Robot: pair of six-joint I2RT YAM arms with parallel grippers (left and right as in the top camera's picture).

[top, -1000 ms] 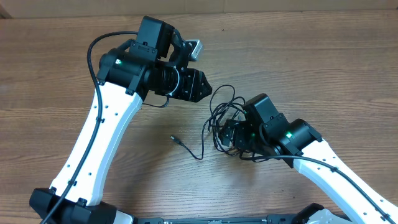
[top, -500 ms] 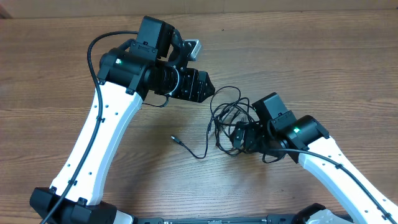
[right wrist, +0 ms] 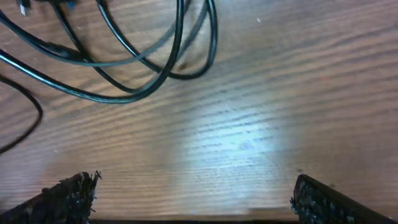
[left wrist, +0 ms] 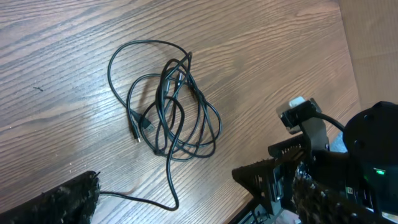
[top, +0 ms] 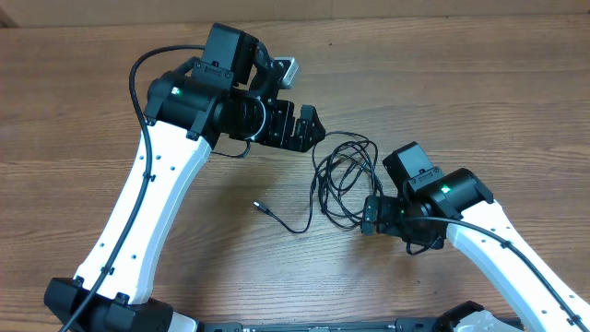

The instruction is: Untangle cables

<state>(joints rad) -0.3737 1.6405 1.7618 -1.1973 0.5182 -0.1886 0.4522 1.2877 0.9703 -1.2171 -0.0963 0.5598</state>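
Holding both sets of jaws spread wide and empty above the wooden table (top: 479, 101), I see the cables (top: 339, 175) in one loose tangle. It lies at five o'clock from my left gripper (top: 312, 129) and eleven o'clock from my right gripper (top: 371, 214). One plug end (top: 259, 205) trails toward eight o'clock.

White arm links (top: 152, 198); black joints (top: 235, 115), green lights (top: 175, 91), black wiring (top: 136, 78).

tangled cables (left wrist: 168, 109) on wooden table (left wrist: 62, 37)
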